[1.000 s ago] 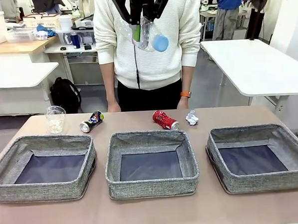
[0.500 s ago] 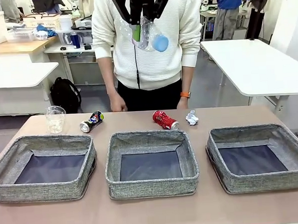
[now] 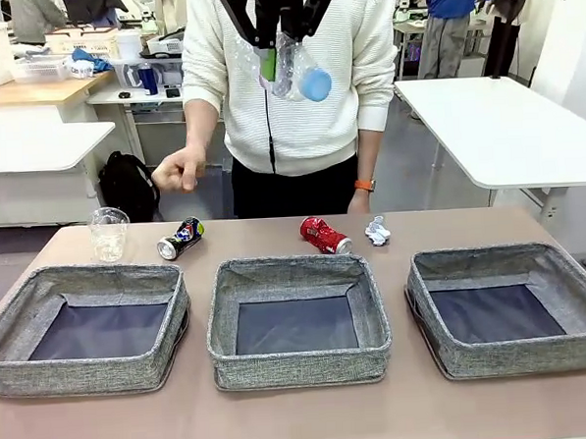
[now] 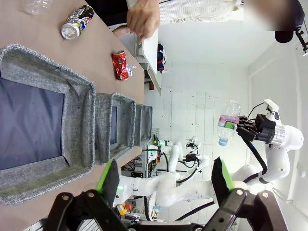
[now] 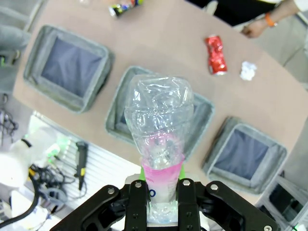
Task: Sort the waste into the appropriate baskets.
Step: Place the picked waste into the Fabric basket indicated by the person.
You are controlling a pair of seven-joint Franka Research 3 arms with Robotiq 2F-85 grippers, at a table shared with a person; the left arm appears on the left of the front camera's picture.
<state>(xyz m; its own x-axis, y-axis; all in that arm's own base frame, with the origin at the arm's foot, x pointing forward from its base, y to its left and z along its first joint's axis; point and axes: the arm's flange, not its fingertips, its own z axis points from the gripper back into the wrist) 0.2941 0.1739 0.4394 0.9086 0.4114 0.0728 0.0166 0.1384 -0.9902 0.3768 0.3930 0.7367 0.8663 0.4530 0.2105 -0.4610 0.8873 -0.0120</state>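
Five waste pieces: behind the middle basket (image 3: 219,341), to its left, are the clear plastic cup (image 3: 108,233) and the dark printed can (image 3: 180,238); high above it the right gripper (image 3: 276,53) clamps the clear plastic bottle (image 3: 295,70); behind its right corner lie the crushed red can (image 3: 324,235) and the white paper wad (image 3: 377,231). The left gripper (image 4: 166,180) has its fingers apart.

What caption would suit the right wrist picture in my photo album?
The right gripper holds a clear plastic bottle high above three grey baskets on the table.
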